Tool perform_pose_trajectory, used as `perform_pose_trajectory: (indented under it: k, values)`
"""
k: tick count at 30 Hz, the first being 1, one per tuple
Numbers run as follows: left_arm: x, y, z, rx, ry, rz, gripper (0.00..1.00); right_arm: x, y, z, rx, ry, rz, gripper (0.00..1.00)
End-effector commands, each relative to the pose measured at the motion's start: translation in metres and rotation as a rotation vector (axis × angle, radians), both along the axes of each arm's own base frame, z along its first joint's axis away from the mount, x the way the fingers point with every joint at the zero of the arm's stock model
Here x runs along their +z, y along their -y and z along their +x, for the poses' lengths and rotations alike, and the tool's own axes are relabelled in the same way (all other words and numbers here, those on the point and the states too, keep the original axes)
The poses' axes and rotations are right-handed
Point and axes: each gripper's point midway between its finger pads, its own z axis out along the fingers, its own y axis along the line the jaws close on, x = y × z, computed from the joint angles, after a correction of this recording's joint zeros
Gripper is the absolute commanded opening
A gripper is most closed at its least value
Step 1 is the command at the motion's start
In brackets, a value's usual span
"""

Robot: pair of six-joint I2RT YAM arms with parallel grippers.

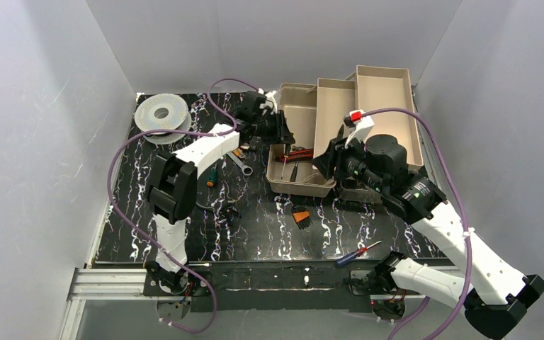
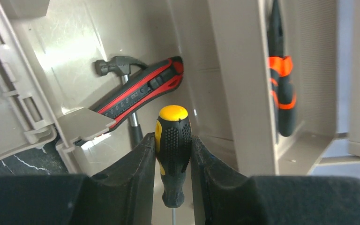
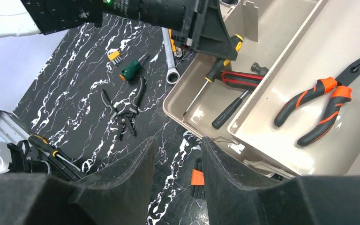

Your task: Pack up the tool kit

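Observation:
The tool kit (image 1: 301, 190) is a big beige box standing open at the back right, its trays folded out. My left gripper (image 1: 280, 131) hangs over its main compartment, shut on a yellow and black screwdriver (image 2: 172, 140). In the right wrist view that screwdriver (image 3: 211, 77) slants down into the tool kit (image 3: 194, 121). A hammer (image 2: 117, 65) and a red and black knife (image 2: 140, 91) lie inside. Orange and black pliers (image 3: 323, 103) rest in a tray. My right gripper (image 3: 178, 145) is open above the tool kit, holding nothing.
An orange and black key set (image 3: 197, 178) lies on the mat in front of the tool kit. Left of the box are a wrench (image 3: 168, 51), a green stubby screwdriver (image 3: 130, 71) and black pliers (image 3: 126, 108). A grey wire spool (image 1: 161, 113) sits back left. A blue and red screwdriver (image 1: 358, 253) lies near the front edge.

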Motion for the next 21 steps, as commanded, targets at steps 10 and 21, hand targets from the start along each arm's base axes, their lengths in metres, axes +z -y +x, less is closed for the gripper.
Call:
perform_pose_trajectory:
  k: [10, 21]
  values:
    - [0.007, 0.007, -0.004, -0.029, 0.149, 0.179, 0.62, -0.072, 0.027, -0.024, -0.049, -0.222, -0.187, 0.74]
    - [0.058, 0.000, -0.028, -0.003, 0.278, 0.147, 0.87, -0.144, 0.071, -0.075, -0.392, -0.592, -0.220, 0.78]
